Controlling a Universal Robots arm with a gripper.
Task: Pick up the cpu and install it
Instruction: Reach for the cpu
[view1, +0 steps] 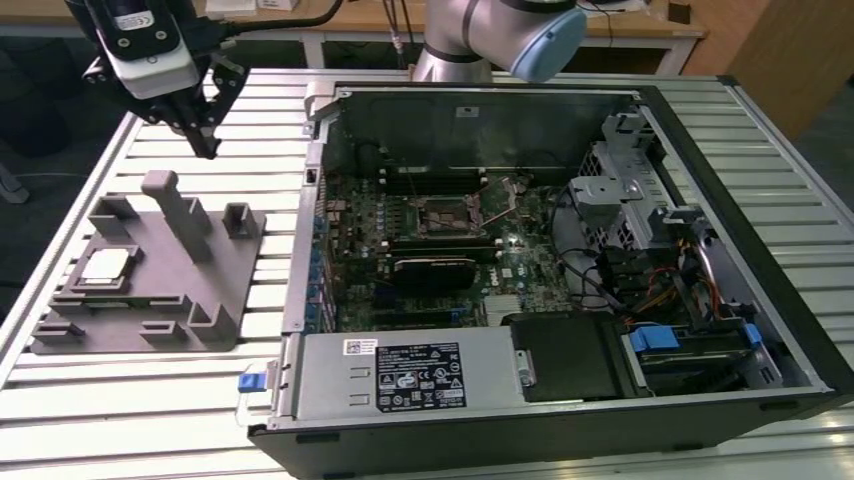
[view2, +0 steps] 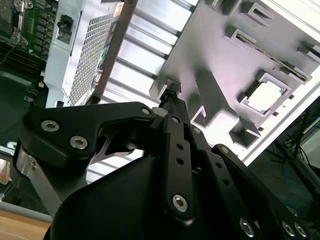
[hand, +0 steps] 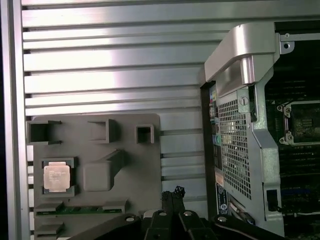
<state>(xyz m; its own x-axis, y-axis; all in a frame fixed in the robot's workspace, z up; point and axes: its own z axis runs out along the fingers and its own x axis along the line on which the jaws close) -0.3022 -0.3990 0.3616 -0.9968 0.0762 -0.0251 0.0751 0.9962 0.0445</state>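
Note:
The cpu (view1: 107, 265) is a small silvery square chip lying flat in a recess of the grey tray (view1: 234, 270), at the exterior view's left. Both wrist views show the cpu (hand: 56, 176) (view2: 265, 95) in its pocket on the tray (hand: 145, 165) (view2: 220, 55). My gripper (view1: 207, 148) hangs in the air above the slatted table, beyond the tray's far edge and well apart from the cpu. Its black fingers (hand: 172, 194) (view2: 170, 100) are shut together with nothing between them.
An open computer case (view1: 561, 400) lies to the exterior view's right of the tray, with its motherboard and bare socket (view1: 442, 214) (hand: 303, 122) exposed. A tall grey post (view1: 180, 215) and smaller blocks rise from the tray. The slatted metal table (view1: 134, 410) surrounds both.

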